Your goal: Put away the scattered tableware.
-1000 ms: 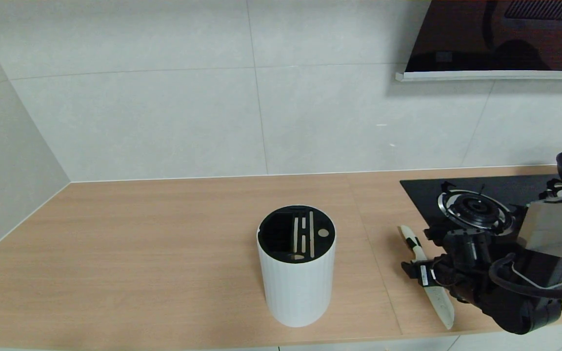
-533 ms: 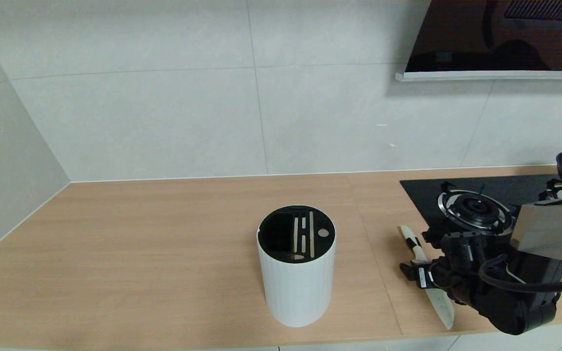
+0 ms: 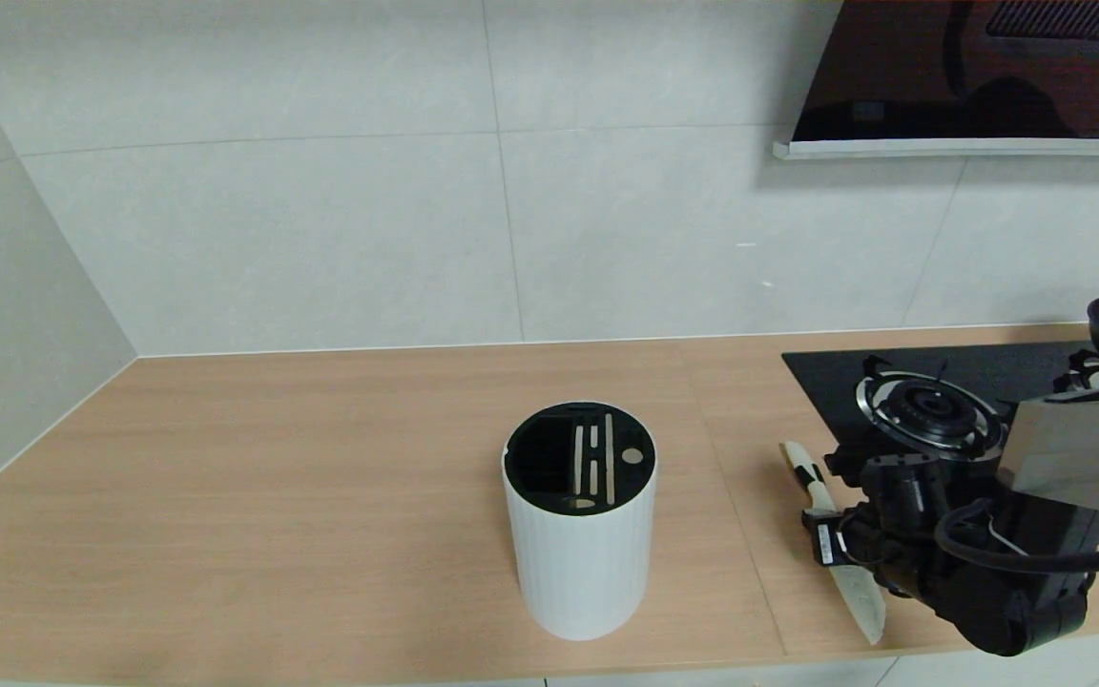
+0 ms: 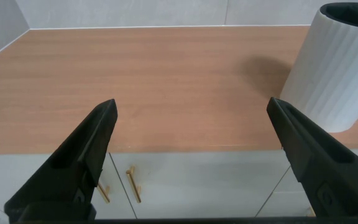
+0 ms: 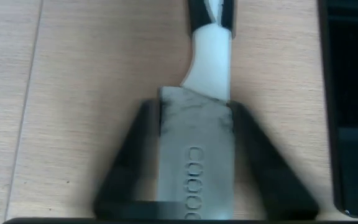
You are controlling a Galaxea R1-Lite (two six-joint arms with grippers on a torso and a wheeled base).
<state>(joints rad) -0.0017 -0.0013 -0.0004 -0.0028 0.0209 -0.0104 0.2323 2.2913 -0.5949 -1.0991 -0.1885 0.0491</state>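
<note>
A black gas hob [image 3: 821, 377] sits in the wooden surface [image 3: 273, 477] at its right end; a dark range hood [image 3: 979, 76] hangs on the tiled wall [image 3: 321, 191] above it.

Free passage over counter [image 3: 321, 458] left of holder [image 3: 580, 534]; stove [image 3: 931, 405] right.

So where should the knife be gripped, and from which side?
At the blade's root beside the handle, from above at a slant, pinching across its width. The knife lies flat on the counter, so only its narrow edges offer a hold, and this probably leaves the tip free for the holder. The right hand straddles that spot.
</note>
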